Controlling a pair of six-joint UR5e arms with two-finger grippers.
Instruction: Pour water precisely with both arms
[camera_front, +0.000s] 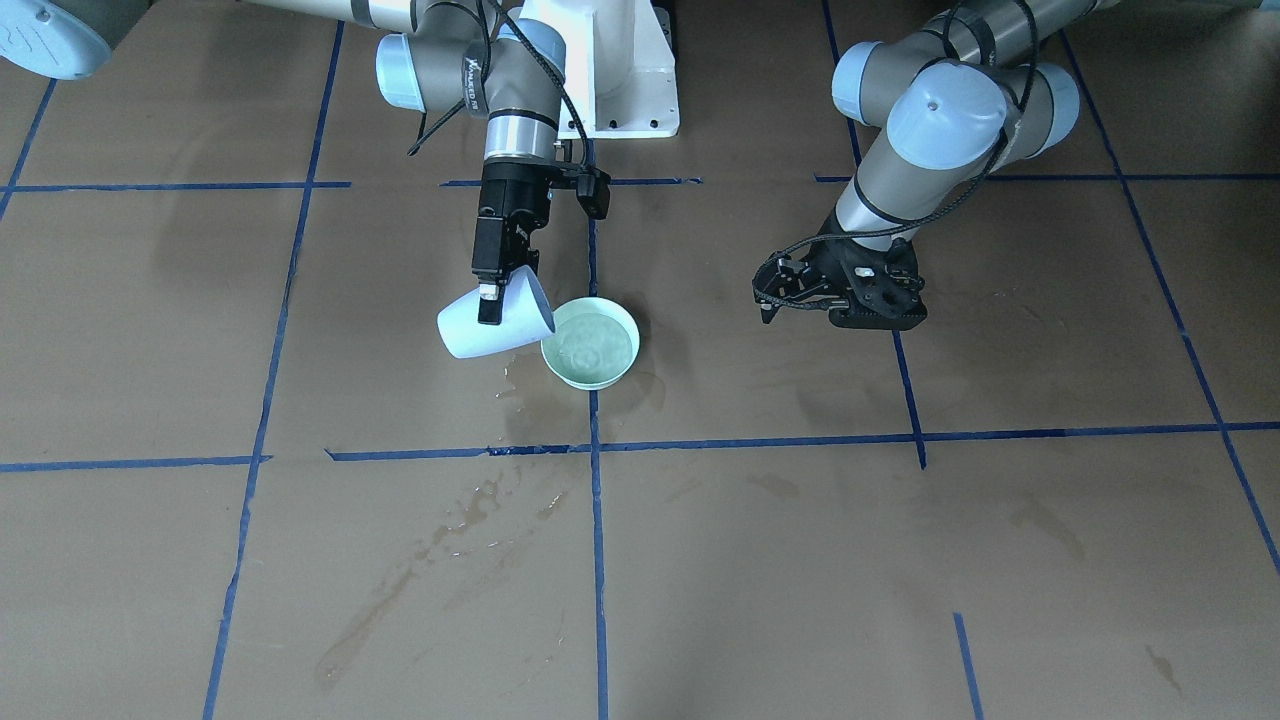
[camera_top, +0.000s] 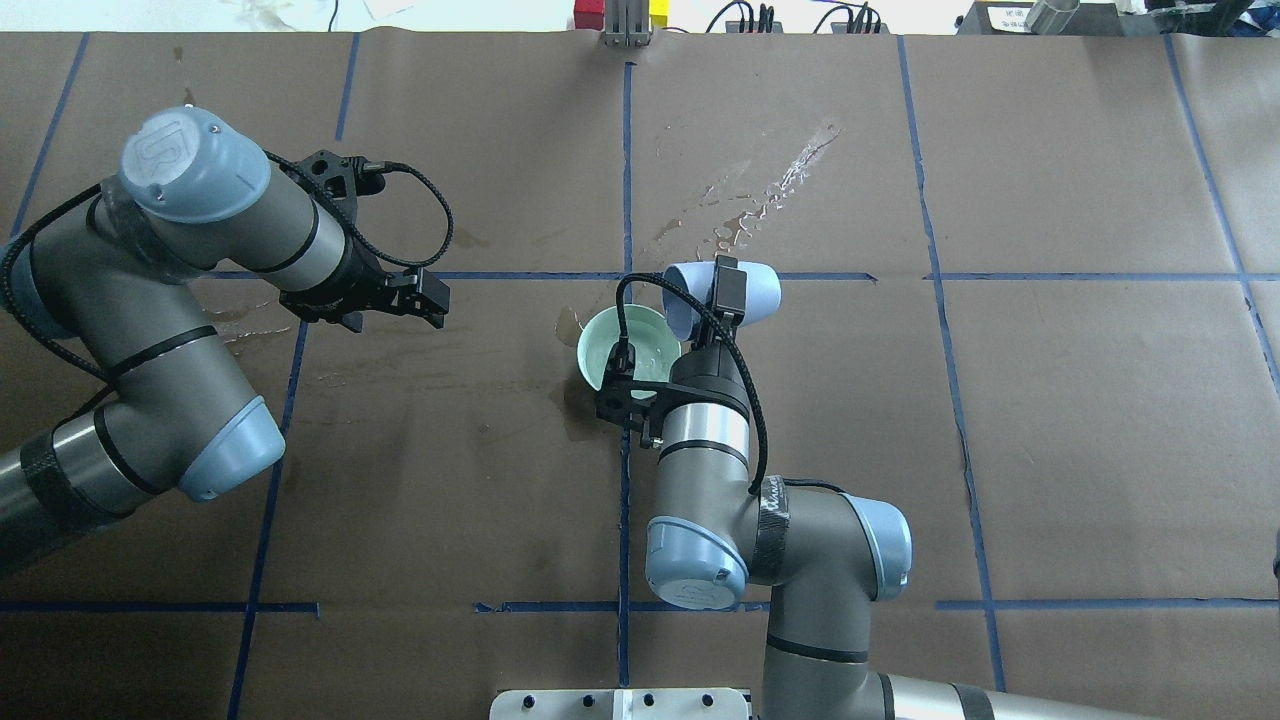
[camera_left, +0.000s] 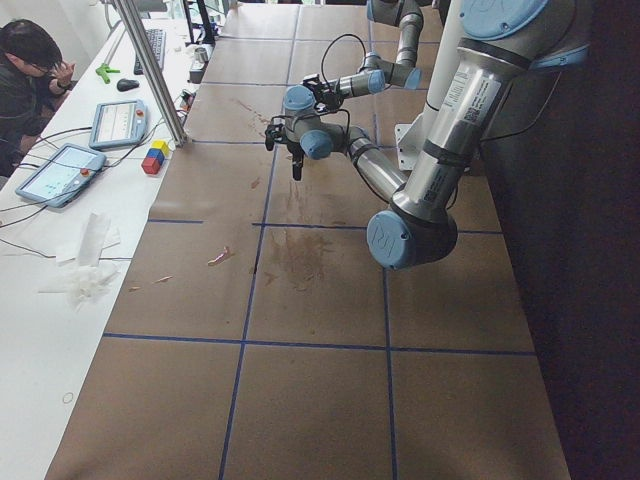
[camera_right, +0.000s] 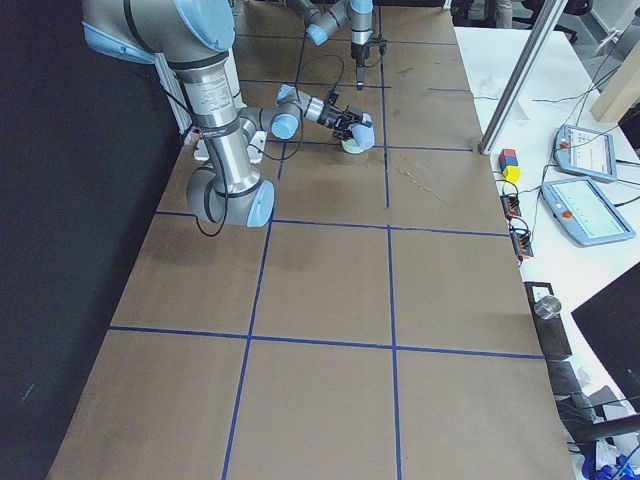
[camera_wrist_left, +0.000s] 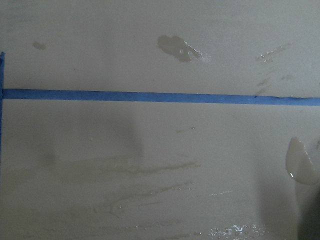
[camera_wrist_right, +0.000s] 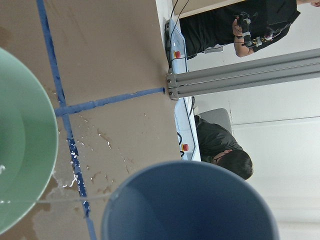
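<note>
In the right end effector (camera_front: 494, 300), clenched around its body, the pale blue plastic cup (camera_front: 465, 340) lies tipped, mouth toward the pale green round bowl (camera_front: 590, 381) of water (camera_front: 600, 345) just beside. Well apart, the left end effector (camera_top: 432, 298) hovers, seemingly empty; I cannot tell its state.

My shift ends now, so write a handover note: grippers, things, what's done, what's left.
Right gripper: shut on the blue cup, tipped with its mouth over the green bowl's rim.
Left gripper: empty, off to the side of the bowl; can't tell whether it's open or shut.
Done: water lies in the bowl; wet patches mark the paper beside it.
Left: probably right the cup and set it down.
</note>
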